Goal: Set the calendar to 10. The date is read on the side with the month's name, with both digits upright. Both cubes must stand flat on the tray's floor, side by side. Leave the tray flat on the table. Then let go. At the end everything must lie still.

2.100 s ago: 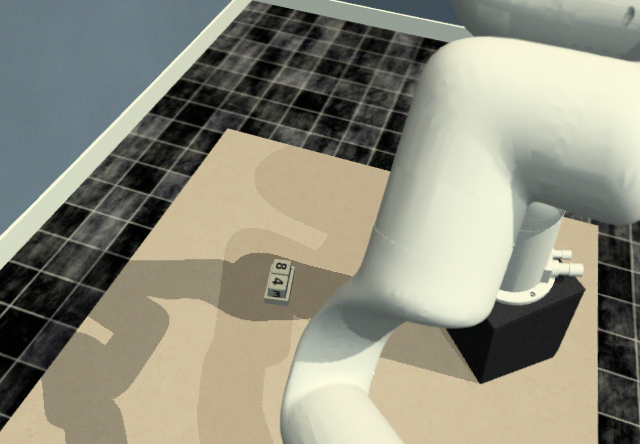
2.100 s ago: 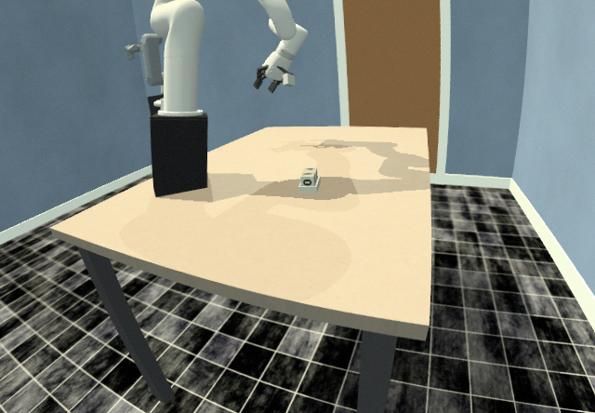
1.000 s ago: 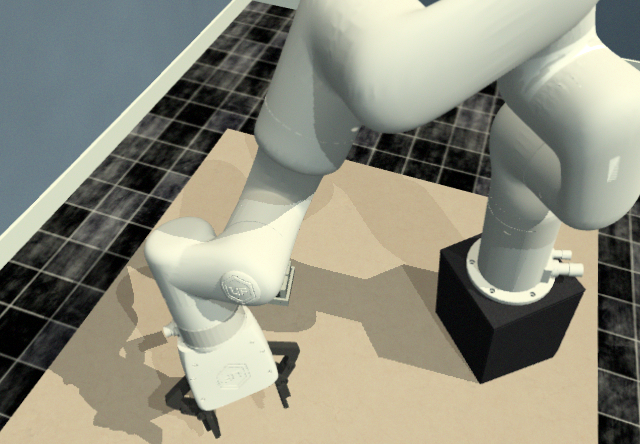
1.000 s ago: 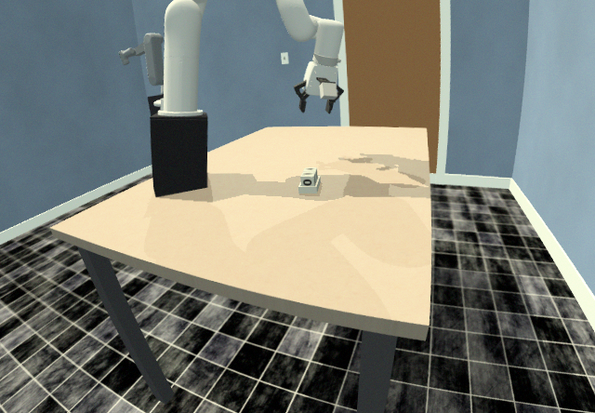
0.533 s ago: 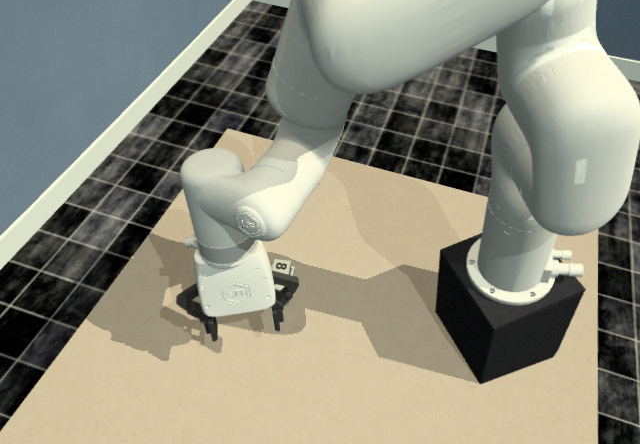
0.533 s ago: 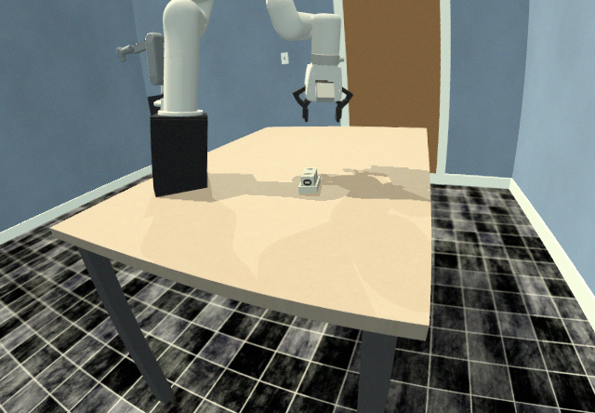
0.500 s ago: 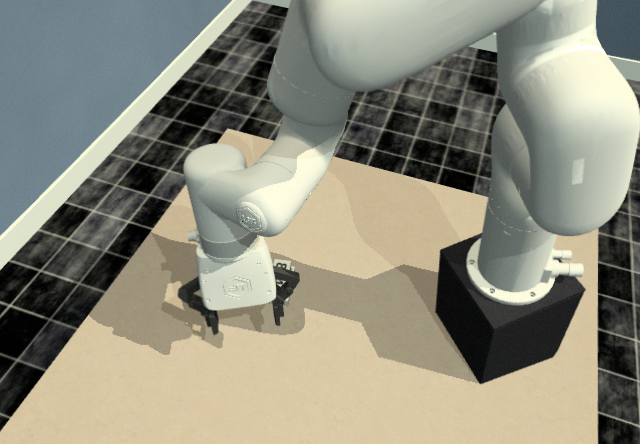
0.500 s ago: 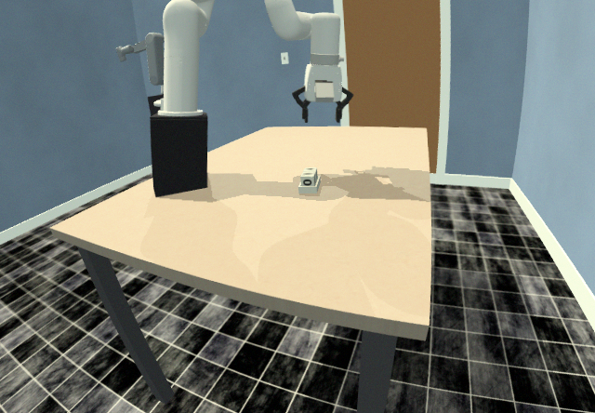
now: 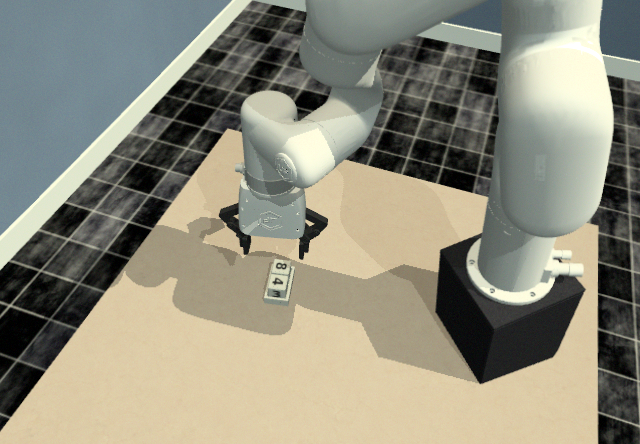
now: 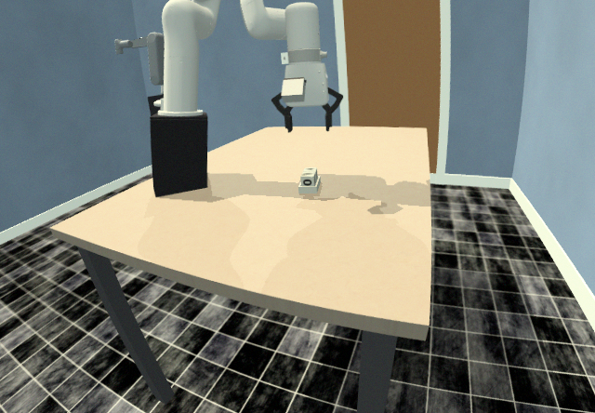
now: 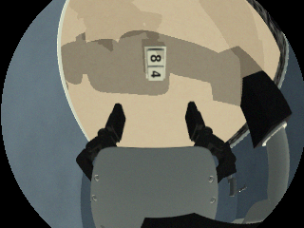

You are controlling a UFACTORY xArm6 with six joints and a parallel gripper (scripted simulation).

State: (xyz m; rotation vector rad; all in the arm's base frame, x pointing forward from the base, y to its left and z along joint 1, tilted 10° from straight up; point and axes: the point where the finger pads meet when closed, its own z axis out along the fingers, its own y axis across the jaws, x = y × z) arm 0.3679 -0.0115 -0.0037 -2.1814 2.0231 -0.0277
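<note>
A small pale calendar tray (image 9: 275, 298) (image 10: 307, 190) lies flat near the middle of the table. Two white cubes stand in it side by side. One cube (image 9: 280, 266) (image 11: 154, 59) shows 8 on top, the other cube (image 9: 278, 280) (image 11: 155, 74) shows 4 on top. In the exterior view the near cube face (image 10: 306, 179) shows a 0. My gripper (image 9: 273, 248) (image 10: 308, 125) (image 11: 154, 109) is open and empty. It hangs well above the table, a little behind the tray.
The arm's black base block (image 9: 504, 317) (image 10: 178, 151) stands on the table (image 9: 155, 377) (image 10: 288, 255) to one side of the tray. The table edges drop to a tiled floor. A brown door (image 10: 391, 43) is in the wall behind.
</note>
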